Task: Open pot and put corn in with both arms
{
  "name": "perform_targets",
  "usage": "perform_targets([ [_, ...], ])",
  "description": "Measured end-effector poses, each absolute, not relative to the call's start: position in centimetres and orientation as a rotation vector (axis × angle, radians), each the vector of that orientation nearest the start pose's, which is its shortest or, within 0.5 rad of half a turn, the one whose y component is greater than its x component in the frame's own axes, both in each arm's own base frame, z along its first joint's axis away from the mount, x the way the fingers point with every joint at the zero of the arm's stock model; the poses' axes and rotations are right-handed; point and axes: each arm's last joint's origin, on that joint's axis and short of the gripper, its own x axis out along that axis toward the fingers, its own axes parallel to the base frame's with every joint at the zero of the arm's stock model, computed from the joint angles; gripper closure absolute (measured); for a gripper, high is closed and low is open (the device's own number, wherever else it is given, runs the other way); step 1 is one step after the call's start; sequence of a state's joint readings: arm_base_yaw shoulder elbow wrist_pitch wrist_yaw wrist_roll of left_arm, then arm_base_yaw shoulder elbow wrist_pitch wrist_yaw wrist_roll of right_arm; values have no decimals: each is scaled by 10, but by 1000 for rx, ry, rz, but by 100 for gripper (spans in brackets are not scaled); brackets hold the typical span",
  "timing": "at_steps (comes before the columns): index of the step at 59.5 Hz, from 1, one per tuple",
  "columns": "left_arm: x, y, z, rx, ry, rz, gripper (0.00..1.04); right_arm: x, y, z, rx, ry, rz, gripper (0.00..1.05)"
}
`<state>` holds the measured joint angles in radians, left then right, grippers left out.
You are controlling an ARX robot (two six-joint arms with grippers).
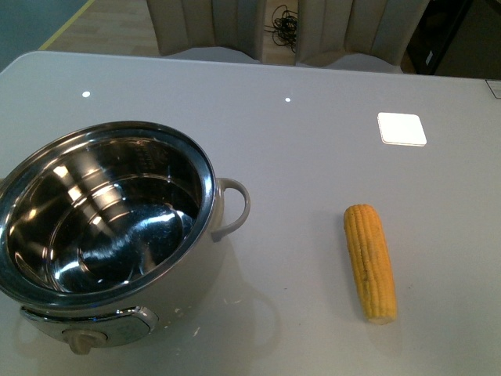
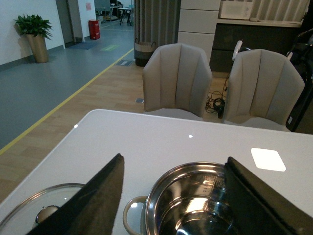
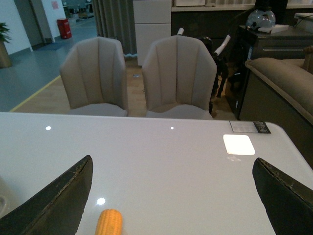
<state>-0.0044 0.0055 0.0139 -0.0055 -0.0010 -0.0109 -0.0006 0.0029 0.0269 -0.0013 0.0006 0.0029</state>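
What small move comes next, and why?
Probably lower the open right gripper onto the corn cob: the pot is already open, its glass lid is set aside, and the cob lies untouched on the table.

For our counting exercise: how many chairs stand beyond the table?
2. Both stand side by side at the far edge of the table: the left chair and the right chair, with a gap between them. Others may stand out of view.

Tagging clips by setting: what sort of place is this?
Likely an office lounge or showroom: padded chairs at a white table, a long hallway with a potted plant, a sofa.
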Motion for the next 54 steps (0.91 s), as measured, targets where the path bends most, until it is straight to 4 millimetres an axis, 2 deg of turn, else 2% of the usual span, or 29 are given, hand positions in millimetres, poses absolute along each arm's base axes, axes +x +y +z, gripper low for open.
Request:
perform_targets([
  [7, 97, 0, 167, -9, -3, -3, 6, 96, 0, 172, 3, -23, -1, 9],
  [11, 97, 0, 167, -9, -3, -3, 8, 97, 0, 171, 13, 14, -18, 9],
  [16, 97, 0, 167, -9, -4, -3, 7, 101, 0, 166, 84, 388, -136, 9],
  [18, 97, 0, 167, -8, -4, -5, 7, 104, 1, 160, 100, 488, -144, 9],
  [23, 97, 0, 167, -9, -4, -3, 7, 113, 4, 147, 125, 608, -139, 9],
  [33, 97, 0, 167, -8, -4, -4, 7, 144, 19, 132, 141, 644, -51, 9],
  [43, 97, 0, 167, -8, -4, -4, 7, 187, 44, 102, 126, 695, 41, 9],
  [49, 97, 0, 167, -8, -4, -4, 7, 220, 63, 76, 105, 736, 87, 9],
  [54, 97, 0, 167, -8, -4, -4, 7, 233, 73, 56, 84, 792, 114, 9],
])
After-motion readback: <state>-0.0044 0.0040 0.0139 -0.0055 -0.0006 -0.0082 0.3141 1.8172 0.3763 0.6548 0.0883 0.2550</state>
